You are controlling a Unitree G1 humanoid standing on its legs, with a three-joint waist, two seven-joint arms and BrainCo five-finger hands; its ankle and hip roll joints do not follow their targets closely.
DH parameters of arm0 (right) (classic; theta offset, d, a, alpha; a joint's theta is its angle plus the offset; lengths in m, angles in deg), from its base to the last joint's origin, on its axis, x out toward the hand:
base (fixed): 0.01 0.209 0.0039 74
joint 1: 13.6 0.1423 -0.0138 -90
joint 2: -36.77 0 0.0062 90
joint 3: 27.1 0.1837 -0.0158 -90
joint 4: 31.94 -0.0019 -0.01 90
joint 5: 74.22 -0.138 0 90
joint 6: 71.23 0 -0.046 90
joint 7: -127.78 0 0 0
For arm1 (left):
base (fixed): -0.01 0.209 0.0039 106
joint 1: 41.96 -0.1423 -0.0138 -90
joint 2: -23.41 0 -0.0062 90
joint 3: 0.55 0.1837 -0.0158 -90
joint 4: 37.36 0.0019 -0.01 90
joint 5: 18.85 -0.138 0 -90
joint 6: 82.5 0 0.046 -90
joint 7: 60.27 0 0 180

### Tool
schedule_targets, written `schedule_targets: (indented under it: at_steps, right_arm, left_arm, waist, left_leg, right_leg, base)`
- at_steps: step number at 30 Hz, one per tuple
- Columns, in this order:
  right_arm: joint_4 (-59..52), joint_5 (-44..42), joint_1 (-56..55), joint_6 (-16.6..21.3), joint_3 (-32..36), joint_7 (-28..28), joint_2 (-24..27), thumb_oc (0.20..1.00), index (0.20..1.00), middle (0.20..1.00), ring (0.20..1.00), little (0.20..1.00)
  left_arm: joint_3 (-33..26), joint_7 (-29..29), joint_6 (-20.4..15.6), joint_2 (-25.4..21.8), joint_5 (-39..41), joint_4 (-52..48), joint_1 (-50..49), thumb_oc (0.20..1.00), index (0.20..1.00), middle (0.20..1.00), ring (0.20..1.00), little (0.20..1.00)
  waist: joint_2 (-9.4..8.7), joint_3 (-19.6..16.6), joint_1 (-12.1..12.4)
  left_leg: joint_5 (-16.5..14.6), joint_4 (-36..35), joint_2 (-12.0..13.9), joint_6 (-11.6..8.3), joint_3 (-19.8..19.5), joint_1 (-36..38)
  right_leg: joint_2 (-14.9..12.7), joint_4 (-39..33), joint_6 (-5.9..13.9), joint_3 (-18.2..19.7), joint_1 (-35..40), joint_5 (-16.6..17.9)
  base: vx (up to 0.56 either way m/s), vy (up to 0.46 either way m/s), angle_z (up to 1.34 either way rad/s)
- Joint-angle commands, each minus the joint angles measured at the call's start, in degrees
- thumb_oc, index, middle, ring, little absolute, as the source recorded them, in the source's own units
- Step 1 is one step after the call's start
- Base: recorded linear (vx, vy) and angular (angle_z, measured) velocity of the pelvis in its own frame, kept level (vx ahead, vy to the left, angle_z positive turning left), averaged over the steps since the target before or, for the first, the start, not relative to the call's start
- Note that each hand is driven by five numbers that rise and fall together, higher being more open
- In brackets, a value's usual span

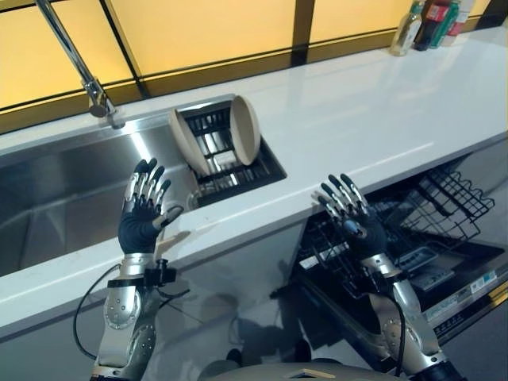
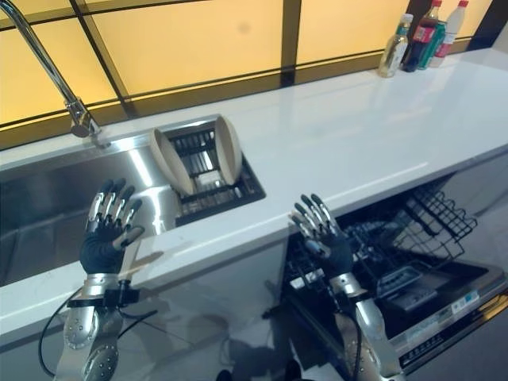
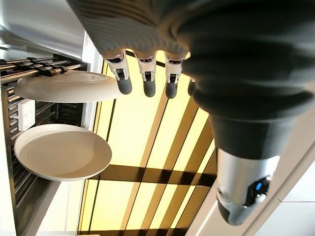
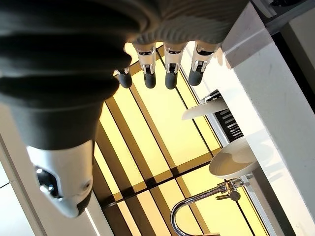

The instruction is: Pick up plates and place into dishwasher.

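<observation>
Left eye view looks down on a long white countertop (image 1: 373, 119) running under a wall of yellow panels (image 1: 206, 32) framed in dark strips. A steel sink (image 1: 55, 198) is set into the counter on my left, with a tall curved tap (image 1: 75, 59) rising at its back edge. Beside the sink basin sits a dark drying rack (image 1: 230, 171), and two pale plates (image 1: 244, 128) stand in it on edge — one leaning at the rack's left side, the other at its right, well apart from each other. A cluster of bottles (image 1: 432, 22) stands at the far right end of the counter. Below the counter on my right, the dishwasher (image 1: 444, 262) is open, its black wire basket (image 1: 452, 194) pulled out.

My left hand (image 1: 143, 210) is raised in front of the sink's near edge, fingers straight and spread, thumb out to the side, holding nothing and touching nothing. My right hand (image 1: 349, 210) is lifted above the dishwasher basket, near the counter's front edge, fingers likewise straight and fanned — empty too. Both plates are in the rack, apart from either hand.
</observation>
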Motion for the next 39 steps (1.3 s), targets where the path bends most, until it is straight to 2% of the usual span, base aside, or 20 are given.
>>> schedule_targets:
  at_steps: [1, 12, 15, 20, 24, 28, 31, 39]
  right_arm:
    - [-4.39, -1.75, 1.26, 2.66, -0.27, 2.02, 0.30, 1.000, 1.000, 1.000, 1.000, 1.000]
    - [-2.21, -0.90, 5.46, -0.03, -3.03, 2.95, -1.12, 1.000, 1.000, 1.000, 1.000, 1.000]
    - [-1.77, -0.79, 6.96, -0.21, -3.47, 2.02, -1.21, 1.000, 1.000, 1.000, 1.000, 1.000]
    - [-0.51, -1.09, 8.92, 0.28, -3.93, 0.99, -1.31, 1.000, 1.000, 1.000, 1.000, 1.000]
    - [-0.55, -0.74, 8.28, -0.02, -3.72, 1.11, -1.33, 1.000, 1.000, 1.000, 1.000, 1.000]
    - [-0.95, -0.53, 7.16, -1.32, -2.39, 2.12, -1.04, 1.000, 1.000, 1.000, 1.000, 1.000]
    - [-0.61, -0.53, 6.37, -1.86, -1.19, 3.52, -1.00, 1.000, 1.000, 1.000, 1.000, 1.000]
    - [1.52, -0.20, 7.25, -3.20, -0.49, 4.31, -1.22, 1.000, 1.000, 1.000, 1.000, 1.000]
  left_arm:
    - [-0.96, -0.04, -2.86, -1.97, -0.05, -4.34, -0.34, 1.000, 1.000, 1.000, 1.000, 1.000]
    - [-3.87, -2.86, -1.62, -1.08, -0.74, -4.23, -1.22, 1.000, 1.000, 1.000, 1.000, 1.000]
    - [-4.74, -1.10, -1.65, -0.94, -0.76, -4.14, -1.67, 1.000, 1.000, 1.000, 1.000, 1.000]
    - [-5.38, 1.19, -2.10, -1.45, -2.38, -4.37, -0.72, 1.000, 1.000, 1.000, 1.000, 1.000]
    - [-6.20, 0.44, -2.23, -2.72, -5.58, -3.28, 1.44, 1.000, 1.000, 1.000, 1.000, 1.000]
    - [-7.77, -1.03, -0.57, -4.42, -9.73, -1.23, 4.48, 1.000, 1.000, 1.000, 1.000, 1.000]
    - [-9.03, -1.68, -0.68, -5.43, -12.93, 0.99, 6.24, 1.000, 1.000, 1.000, 1.000, 1.000]
    - [-11.00, -8.24, 0.77, -11.96, -27.35, 6.42, 11.90, 1.000, 1.000, 1.000, 1.000, 1.000]
  waist:
    - [-2.10, -2.10, 1.21]
    - [-2.62, -2.32, 4.42]
    - [-2.94, -2.12, 5.96]
    - [-3.01, -2.15, 6.98]
    - [-2.57, -2.65, 6.17]
    - [-1.82, -3.06, 4.34]
    - [-1.41, -3.45, 3.32]
    - [-0.70, -4.01, 0.92]
  left_leg:
    - [0.19, 2.12, -1.96, 1.22, 1.17, -6.06]
    - [0.73, 2.65, -1.16, 0.54, -1.81, -6.92]
    - [0.85, 3.58, -1.31, 0.26, -3.87, -7.99]
    - [1.37, 3.48, -1.55, -0.17, -4.85, -8.43]
    - [1.61, 3.55, -1.57, -0.35, -4.47, -8.85]
    - [1.43, 3.79, -1.89, -0.15, -3.69, -8.55]
    - [1.45, 3.41, -2.07, -0.01, -3.21, -8.02]
    - [1.36, 2.97, -2.09, 0.14, -1.21, -7.18]
  right_leg:
    - [-1.65, 6.23, 2.92, -2.17, -0.32, -7.79]
    - [-1.43, 10.27, 1.38, -5.10, 0.12, -11.06]
    - [-1.12, 11.45, 0.63, -5.91, -0.06, -11.81]
    - [-1.13, 10.61, 0.41, -6.60, 0.38, -11.31]
    - [-1.40, 10.79, 0.73, -6.40, -0.05, -11.10]
    - [-1.64, 11.16, 1.02, -5.10, -0.49, -11.11]
    - [-1.83, 10.97, 1.26, -4.35, -0.54, -11.03]
    - [-2.01, 10.75, 1.71, -2.79, -0.81, -10.70]
  base:
    - [-0.02, 0.008, 0.04]
    - [0.00, -0.001, 0.17]
    - [0.00, -0.024, 0.34]
    - [0.01, -0.013, 0.27]
    - [0.02, 0.032, 0.05]
    - [0.05, 0.075, -0.02]
    - [0.05, 0.057, -0.10]
    - [0.04, 0.042, -0.10]
